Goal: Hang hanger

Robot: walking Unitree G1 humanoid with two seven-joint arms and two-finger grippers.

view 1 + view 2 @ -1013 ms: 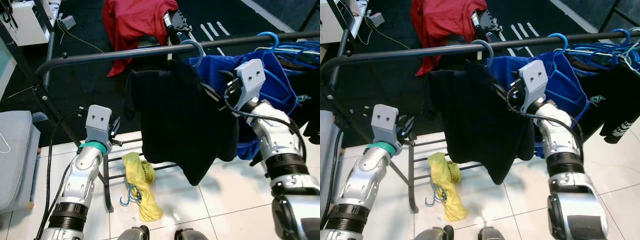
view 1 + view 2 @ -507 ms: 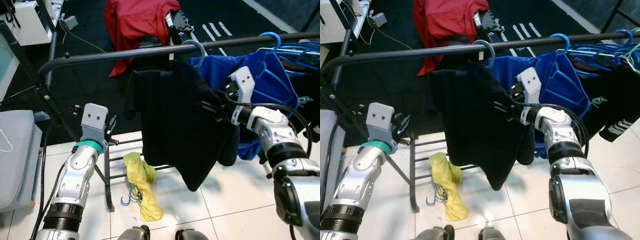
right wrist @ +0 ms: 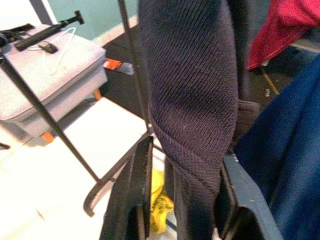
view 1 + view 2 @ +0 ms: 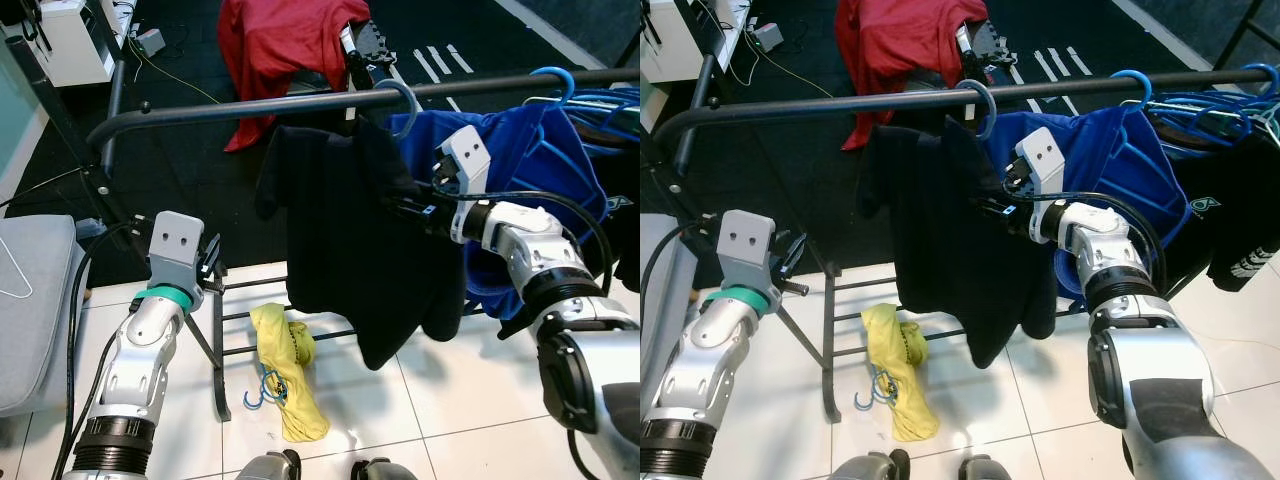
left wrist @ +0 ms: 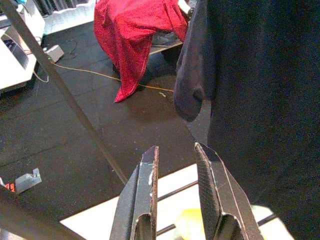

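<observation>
Where it hangs, knitted black garment (image 3: pixel 192 100) fills right gripper (image 3: pixel 182 200).

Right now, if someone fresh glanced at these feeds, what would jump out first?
The black shirt hanging by its hook on the dark rail, with the right gripper at its shoulder, cloth between the fingers. Next, the blue garment behind it, and the yellow garment on the white floor tiles with a blue hanger.

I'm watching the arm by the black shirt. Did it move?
Yes. The right end effector turned and slid leftward along the black shirt, lower under the rail.
</observation>
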